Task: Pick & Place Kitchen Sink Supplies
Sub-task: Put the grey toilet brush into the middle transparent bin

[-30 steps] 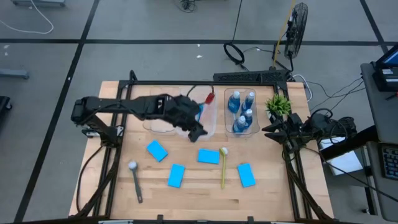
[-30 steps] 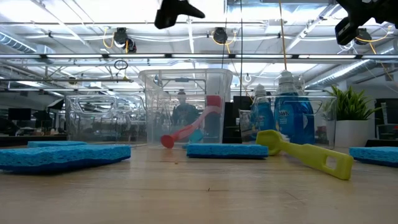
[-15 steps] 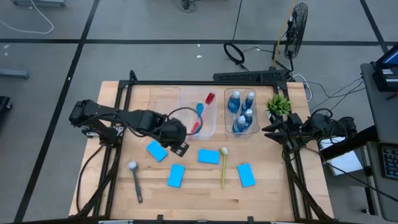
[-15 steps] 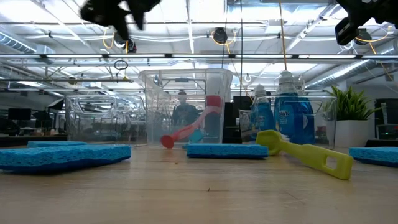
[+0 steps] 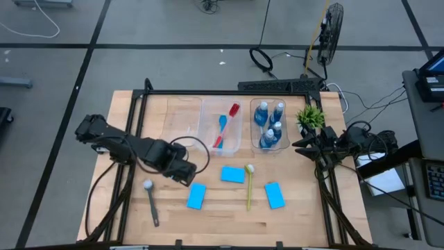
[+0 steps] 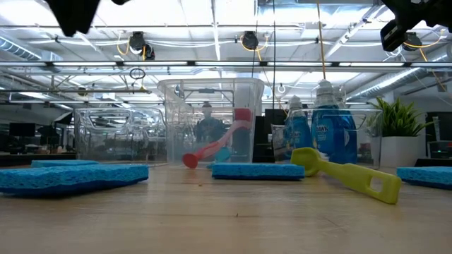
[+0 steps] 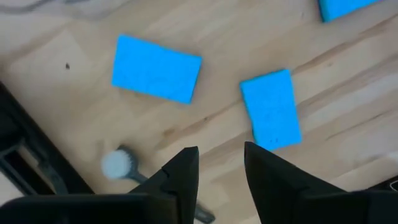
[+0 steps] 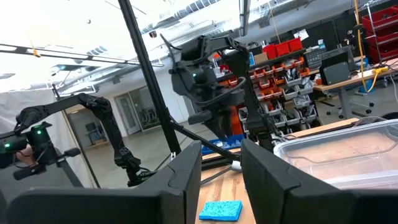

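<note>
My left gripper (image 7: 221, 168) (image 5: 182, 171) hangs open, pointing down, over the near left part of the table; it holds nothing. Below it lie two blue sponges (image 7: 157, 68) (image 7: 272, 109) flat on the wood, and the grey brush's head (image 7: 117, 165). In the high view its arm hides the first sponge. Other sponges (image 5: 232, 174) (image 5: 275, 195) and the yellow-green brush (image 5: 249, 186) lie nearer the middle. Red and blue brushes lie in the middle bin (image 5: 223, 127); blue bottles (image 5: 269, 125) stand in the right bin. My right gripper (image 8: 221, 171) (image 5: 298, 146) waits open at the table's right edge.
An empty clear bin (image 5: 182, 119) stands left of the brush bin. A small green plant (image 5: 310, 116) stands at the far right. The grey brush (image 5: 150, 203) lies near the front left. The black frame rails (image 5: 132, 132) run along the table's edges.
My left gripper has swung from over the bins toward the table's near left, sinking a little and tipping until it points straight down over the sponges. The sponges, brushes and bottles have stayed where they were.
</note>
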`<control>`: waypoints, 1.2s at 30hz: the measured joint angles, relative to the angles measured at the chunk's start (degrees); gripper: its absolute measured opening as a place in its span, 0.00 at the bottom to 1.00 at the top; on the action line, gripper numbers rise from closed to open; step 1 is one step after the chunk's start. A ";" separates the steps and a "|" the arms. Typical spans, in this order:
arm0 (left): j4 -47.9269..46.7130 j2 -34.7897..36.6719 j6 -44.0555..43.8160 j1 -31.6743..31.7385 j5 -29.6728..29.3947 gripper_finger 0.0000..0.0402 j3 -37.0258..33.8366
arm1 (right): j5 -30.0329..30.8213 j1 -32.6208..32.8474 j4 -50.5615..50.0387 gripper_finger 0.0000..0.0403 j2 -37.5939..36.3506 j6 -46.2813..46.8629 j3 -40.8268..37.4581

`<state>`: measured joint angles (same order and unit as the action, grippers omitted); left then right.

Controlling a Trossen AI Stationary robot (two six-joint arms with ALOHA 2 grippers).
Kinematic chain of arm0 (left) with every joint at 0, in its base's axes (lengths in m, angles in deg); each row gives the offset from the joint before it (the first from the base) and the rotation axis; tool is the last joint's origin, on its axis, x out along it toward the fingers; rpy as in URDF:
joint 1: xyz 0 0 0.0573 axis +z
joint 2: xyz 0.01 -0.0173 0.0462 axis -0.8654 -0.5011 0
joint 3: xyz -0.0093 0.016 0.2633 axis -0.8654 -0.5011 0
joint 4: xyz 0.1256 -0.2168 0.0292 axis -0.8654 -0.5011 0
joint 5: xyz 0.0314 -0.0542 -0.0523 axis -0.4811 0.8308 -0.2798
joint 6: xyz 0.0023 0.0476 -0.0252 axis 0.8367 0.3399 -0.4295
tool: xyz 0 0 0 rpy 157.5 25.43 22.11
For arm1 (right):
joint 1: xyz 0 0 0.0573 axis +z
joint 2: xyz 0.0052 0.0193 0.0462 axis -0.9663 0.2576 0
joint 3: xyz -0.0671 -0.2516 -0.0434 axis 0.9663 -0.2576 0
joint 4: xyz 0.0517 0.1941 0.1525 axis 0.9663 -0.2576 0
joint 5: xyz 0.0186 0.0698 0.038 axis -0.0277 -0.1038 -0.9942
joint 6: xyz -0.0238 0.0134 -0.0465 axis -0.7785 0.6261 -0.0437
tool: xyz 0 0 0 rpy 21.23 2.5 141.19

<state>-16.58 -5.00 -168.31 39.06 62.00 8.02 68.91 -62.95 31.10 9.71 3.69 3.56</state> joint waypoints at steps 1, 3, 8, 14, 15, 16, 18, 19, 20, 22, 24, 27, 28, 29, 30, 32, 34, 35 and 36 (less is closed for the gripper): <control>-0.27 0.00 -1.34 -0.59 0.01 0.32 0.00 | 0.00 0.00 -0.02 0.25 0.00 0.00 0.00; -0.91 0.33 -4.03 -2.03 -0.17 0.31 -0.03 | -0.01 0.00 -0.02 0.25 0.00 0.00 0.00; -2.17 1.47 -10.39 -5.98 -0.42 0.30 -0.11 | -0.01 0.00 -0.02 0.25 0.01 0.00 0.00; -5.85 2.86 -21.23 -10.76 -1.83 0.30 -0.11 | 0.00 0.00 0.00 0.25 0.02 0.00 0.00; -6.13 3.07 -22.96 -11.44 -1.73 0.30 -0.08 | 0.00 0.00 0.00 0.25 0.02 -0.02 0.00; -6.63 3.39 -24.67 -12.31 -1.71 0.30 -0.07 | 0.00 0.00 0.00 0.25 0.02 -0.01 0.00; -6.90 4.26 -28.20 -14.41 -2.21 0.30 -0.57 | 0.00 -0.01 0.02 0.25 0.02 -0.02 0.00; -6.56 4.82 -30.08 -15.16 -2.76 0.30 -0.98 | 0.00 0.00 0.02 0.25 0.02 -0.01 0.00; -6.52 5.44 -32.21 -16.11 -2.97 0.30 -1.72 | 0.00 0.00 0.02 0.25 0.02 0.00 0.00; -6.56 6.72 -36.90 -18.27 -3.02 0.30 -3.81 | 0.00 0.00 0.05 0.25 0.02 0.00 0.00; -6.07 8.09 -41.18 -20.15 -3.06 0.30 -6.00 | 0.00 0.00 0.02 0.25 0.02 0.00 0.00; -3.78 10.46 -47.15 -23.18 -3.09 0.30 -9.79 | 0.00 0.00 0.03 0.25 0.02 0.00 0.00; -2.88 11.17 -48.88 -23.97 -3.14 0.30 -11.00 | 0.00 0.00 0.04 0.25 0.02 0.00 0.00; -1.89 11.90 -50.49 -24.75 -3.15 0.30 -12.27 | 0.00 0.00 0.03 0.25 0.02 0.00 0.00; -1.00 12.57 -51.71 -25.53 -3.17 0.30 -13.49 | 0.00 0.00 0.04 0.25 0.02 0.00 0.00; 0.78 13.78 -53.94 -26.98 -3.17 0.30 -16.10 | 0.00 0.00 0.03 0.25 0.02 0.00 0.00; 2.70 14.51 -54.85 -27.71 -3.14 0.30 -18.41 | 0.00 0.00 0.02 0.25 0.02 0.00 0.00; 3.47 14.80 -54.90 -27.83 -3.08 0.30 -19.54 | 0.00 0.00 0.02 0.25 0.02 0.00 0.00; 4.23 15.09 -54.90 -27.99 -3.09 0.30 -20.75 | 0.00 -0.02 0.02 0.25 0.02 0.00 0.00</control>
<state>-12.35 10.09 -223.21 11.07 58.90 -12.73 68.91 -62.97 31.12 9.73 3.69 3.56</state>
